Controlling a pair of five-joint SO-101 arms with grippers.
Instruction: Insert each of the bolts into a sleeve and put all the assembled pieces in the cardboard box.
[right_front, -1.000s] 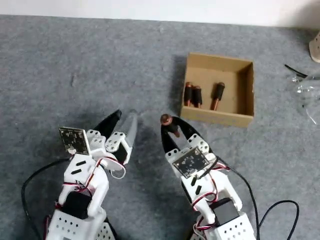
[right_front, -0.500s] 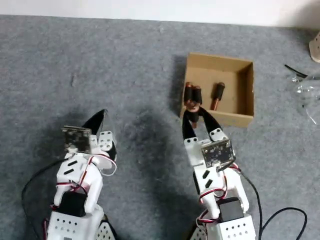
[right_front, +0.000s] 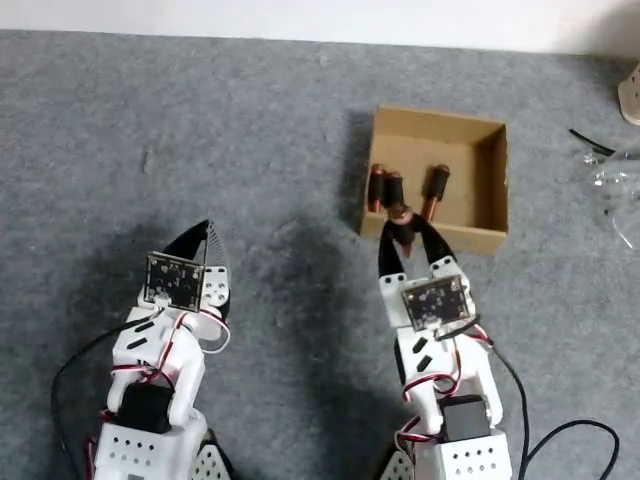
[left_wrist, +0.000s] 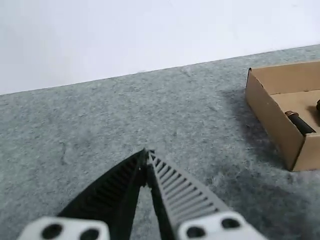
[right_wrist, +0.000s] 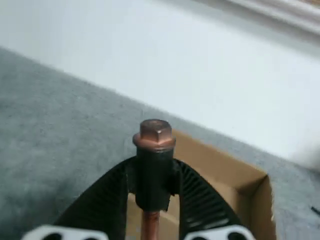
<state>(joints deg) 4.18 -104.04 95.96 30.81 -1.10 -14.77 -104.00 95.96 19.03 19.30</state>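
My right gripper (right_front: 404, 228) is shut on an assembled piece (right_wrist: 153, 165), a copper bolt in a black sleeve, held upright above the near wall of the cardboard box (right_front: 489, 160). In the right wrist view the bolt's hex head (right_wrist: 154, 133) stands above the fingers, with the cardboard box (right_wrist: 222, 167) behind it. Three assembled pieces (right_front: 385, 188) lie inside the box. My left gripper (right_front: 205, 232) is shut with nothing in it, well above the grey carpet at the near left; its tips (left_wrist: 147, 156) meet in the left wrist view, with the cardboard box (left_wrist: 272, 112) off to one side.
Grey carpet (right_front: 200, 130) covers the table. Clear plastic and a black wire (right_front: 605, 165) lie at the far right edge, beyond the box. A white wall (left_wrist: 150, 30) runs along the back.
My right gripper has carried the assembled piece from the middle of the table over to the box's near wall. My left gripper has moved to the left and closed.
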